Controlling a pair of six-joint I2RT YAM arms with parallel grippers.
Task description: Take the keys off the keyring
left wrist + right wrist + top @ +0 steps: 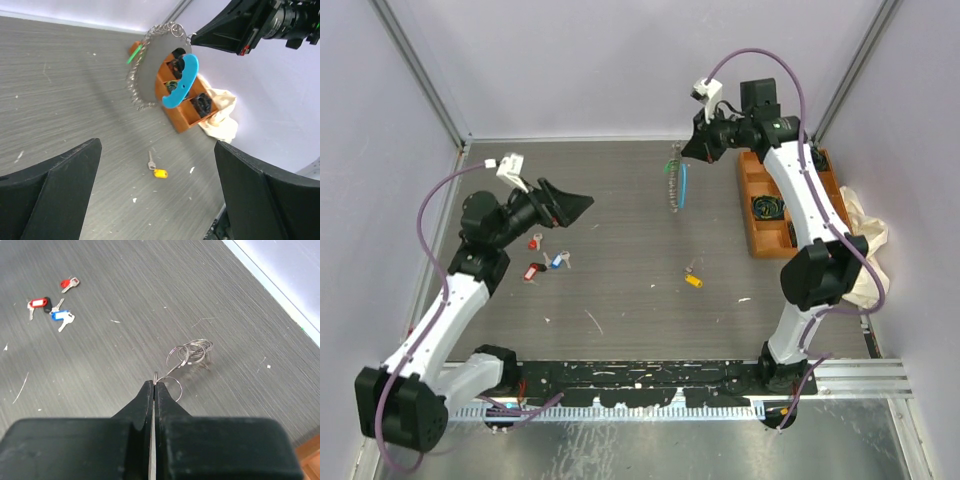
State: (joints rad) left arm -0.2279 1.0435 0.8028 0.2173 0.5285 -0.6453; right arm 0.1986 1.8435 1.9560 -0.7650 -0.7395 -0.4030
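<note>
My right gripper (pixel 690 150) is raised over the back of the table and shut on a small ring (pixel 156 378) at the top of the keyring (pixel 145 70). The keyring hangs below it as a silvery chain loop with a light-blue curved piece (pixel 181 82) and a green-headed key (pixel 134 54). It also shows in the top view (pixel 673 182). My left gripper (pixel 565 205) is open and empty. A red key (pixel 535 240), a dark red tag (pixel 532 271), a blue key (pixel 558 261) and a yellow key (pixel 693 280) lie loose on the table.
An orange compartment tray (pixel 760 240) with dark parts stands at the right edge, with crumpled white cloth (pixel 868 240) beside it. Walls close the table at the back and both sides. Small white specks dot the grey surface.
</note>
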